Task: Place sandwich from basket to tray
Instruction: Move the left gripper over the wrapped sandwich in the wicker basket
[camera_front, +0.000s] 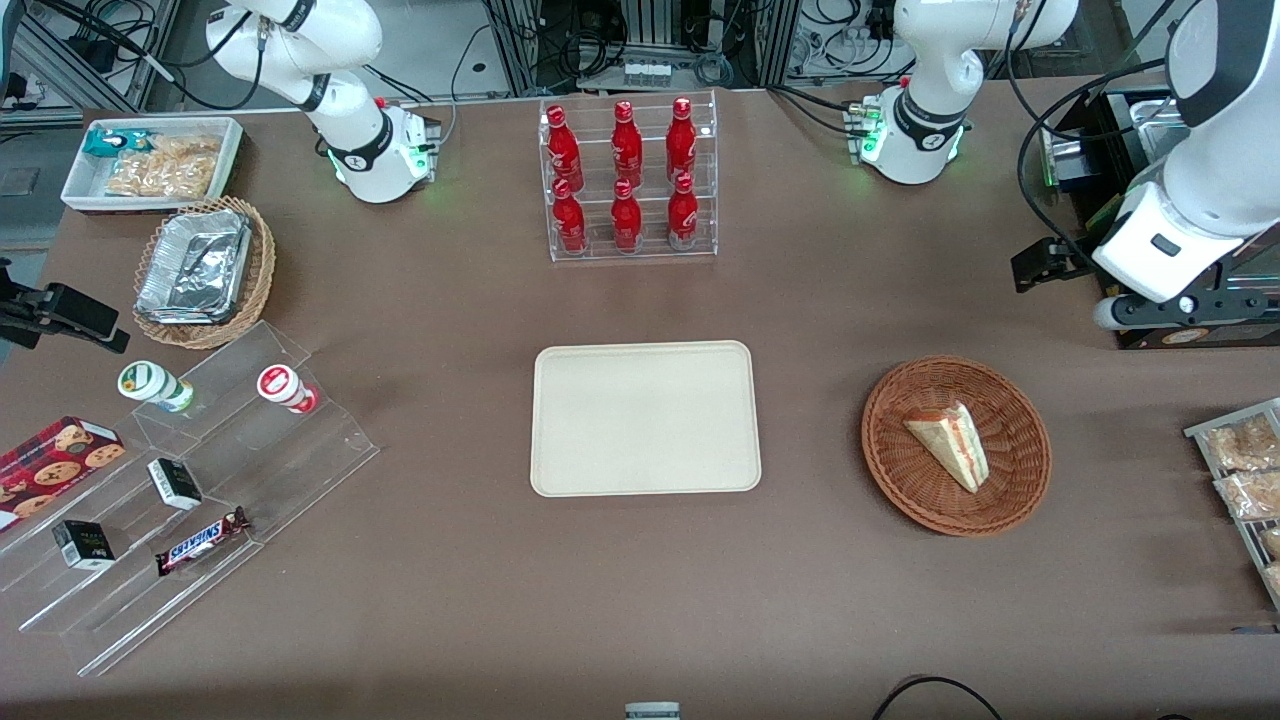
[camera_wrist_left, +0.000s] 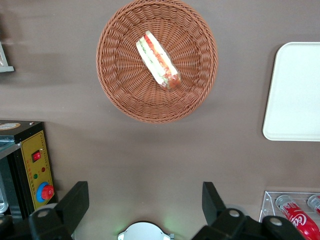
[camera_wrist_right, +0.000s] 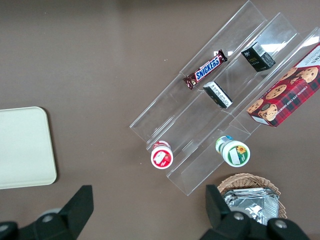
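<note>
Wide open and holding nothing, my end effector hovers near the surface's edge; sandwich lies in basket.

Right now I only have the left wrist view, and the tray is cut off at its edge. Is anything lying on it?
Observer: No. The front view shows the whole tray, and it is bare.
Operator: Is the end effector above the basket?
Observer: No. The end effector, fingers open, hangs farther from the front camera than the basket. The sandwich lies in the basket.
Operator: Anything toward the working arm's end of the table?
Observer: Bagged snacks lie at the table edge.
</note>
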